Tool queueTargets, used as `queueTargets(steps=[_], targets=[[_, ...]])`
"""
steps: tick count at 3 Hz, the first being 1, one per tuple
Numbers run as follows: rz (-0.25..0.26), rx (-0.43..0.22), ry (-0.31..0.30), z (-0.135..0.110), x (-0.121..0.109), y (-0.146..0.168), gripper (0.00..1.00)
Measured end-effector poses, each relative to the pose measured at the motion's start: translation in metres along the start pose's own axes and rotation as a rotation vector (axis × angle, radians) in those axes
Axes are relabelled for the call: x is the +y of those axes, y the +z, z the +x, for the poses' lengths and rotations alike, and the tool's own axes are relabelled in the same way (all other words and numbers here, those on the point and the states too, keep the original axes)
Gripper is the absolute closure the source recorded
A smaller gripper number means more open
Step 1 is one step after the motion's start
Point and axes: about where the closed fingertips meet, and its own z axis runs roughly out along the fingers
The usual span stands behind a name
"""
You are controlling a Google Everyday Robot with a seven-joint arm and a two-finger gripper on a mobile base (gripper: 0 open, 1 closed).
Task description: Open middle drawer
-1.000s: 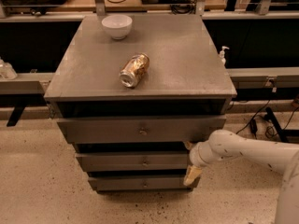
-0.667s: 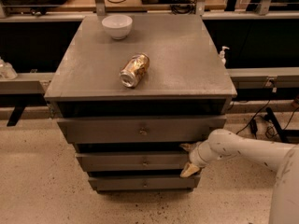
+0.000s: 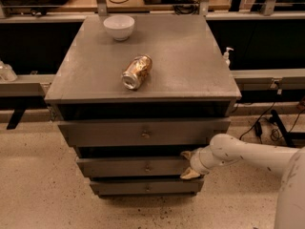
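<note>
The grey cabinet has three drawer fronts stacked under its top. The middle drawer [image 3: 138,167] is the mid-sized front, with a small round knob [image 3: 147,167] at its centre. My gripper [image 3: 187,164] comes in from the right on a white arm [image 3: 248,155] and is at the right end of the middle drawer's front. Its fingers are spread, the upper fingertip [image 3: 185,154] at the front's top edge and the lower fingertip [image 3: 190,175] at its bottom edge. The gripper is well to the right of the knob.
The tallest top drawer [image 3: 143,133] is above and the shortest bottom drawer [image 3: 145,187] below. On the cabinet top [image 3: 190,51] lie a crushed can [image 3: 137,72] and a white bowl [image 3: 119,27]. Cables [image 3: 267,123] lie on the floor at right.
My gripper has moved a little left, from beside the cabinet's right edge onto the right end of the middle drawer's front. The drawers have not moved.
</note>
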Motion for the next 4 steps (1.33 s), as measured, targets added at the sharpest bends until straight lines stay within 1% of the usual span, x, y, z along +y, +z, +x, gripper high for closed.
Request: queueTargets(steps=[1,2,3,4], targets=[[-0.042,-0.011,-0.023,-0.017,0.027,-0.012,0.44],[-0.117,-0.011,-0.046,-0.033,0.058,-0.024,0.42],[-0.129,-0.039,-0.100,-0.056,0.064,-0.035,0.42],[-0.131,-0.040,-0.101,-0.057,0.065,-0.034,0.24]])
